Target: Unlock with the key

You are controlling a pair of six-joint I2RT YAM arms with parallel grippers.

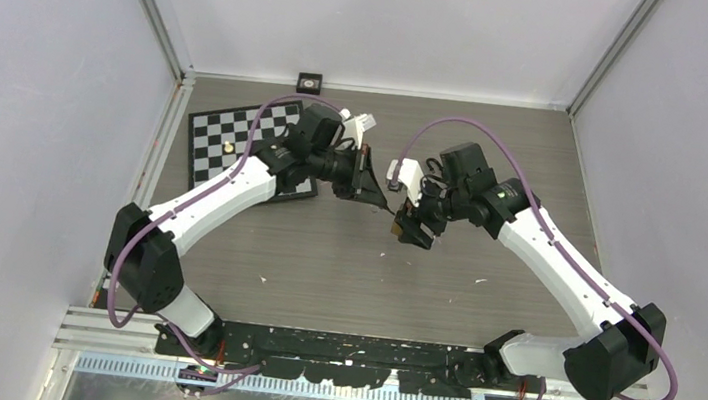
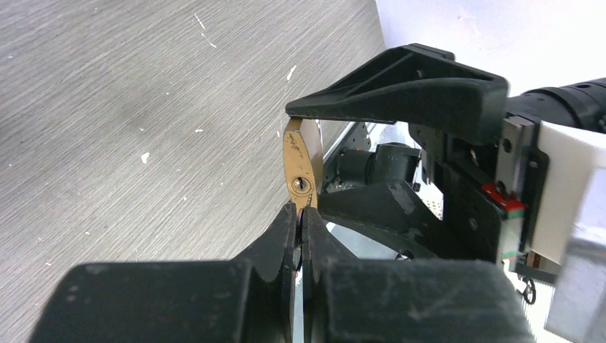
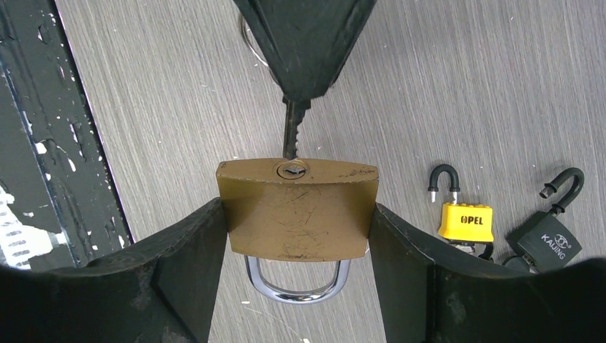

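Observation:
My right gripper (image 3: 296,214) is shut on a brass padlock (image 3: 296,211), one finger on each side of the body, with the steel shackle (image 3: 296,286) pointing back toward the wrist. The keyhole (image 3: 291,170) faces away from it. My left gripper (image 2: 300,214) is shut on a key (image 3: 293,128). The blade sticks out of its fingertips (image 3: 304,43) and its tip is just short of the keyhole. In the left wrist view the padlock (image 2: 300,161) shows edge-on. In the top view both grippers (image 1: 382,203) (image 1: 412,229) meet above the table's middle.
A yellow OPEL padlock (image 3: 466,221) and a black padlock (image 3: 549,243), both with open shackles, lie on the wooden table to the right in the right wrist view. A checkerboard (image 1: 231,141) lies at the back left. A small black square object (image 1: 310,81) sits at the back edge.

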